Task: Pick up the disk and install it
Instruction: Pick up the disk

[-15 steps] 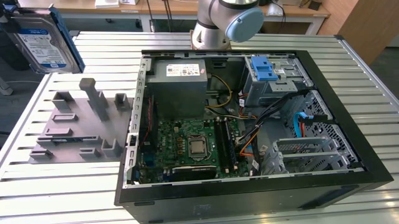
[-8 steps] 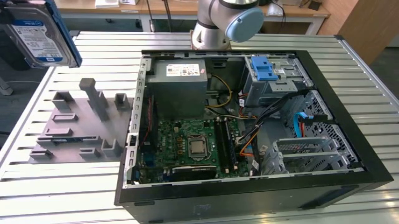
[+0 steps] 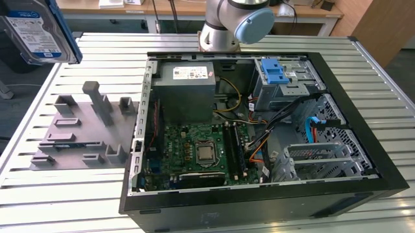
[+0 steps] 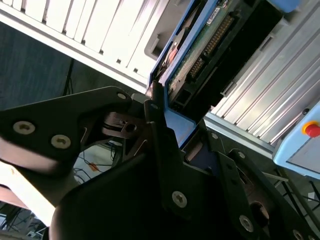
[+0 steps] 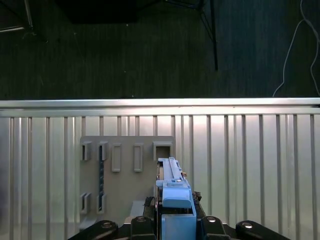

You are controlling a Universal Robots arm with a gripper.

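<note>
Disk [image 3: 36, 31]: upper left of the exterior view, lifted well clear of the worktop [image 3: 91, 194], label side facing out, with a blue rail along one edge.
Jaws: closed on the disk. In both wrist views they press on its two flat faces, with the disk standing on edge between them.
Handling: probably stiff and fairly heavy for its size. The smooth metal faces look slippery. The green circuit board and the connector pins in the second wrist view look fragile, so a hold on the flat faces away from the connector end seems safest.
Grey holder [image 3: 77, 131]: left of centre on the worktop. I can see a thin dark stick, like a memory module, between two of its slotted posts.
Computer case [image 3: 259, 206]: centre to right, lying open.
Inside the case: a grey power supply [image 3: 188, 94] at upper left, a green board [image 3: 194, 150] below it, loose cables [image 3: 259, 126] in the middle, and a metal drive cage [image 3: 295, 87] with a blue latch [image 3: 275, 73] at upper right.
</note>
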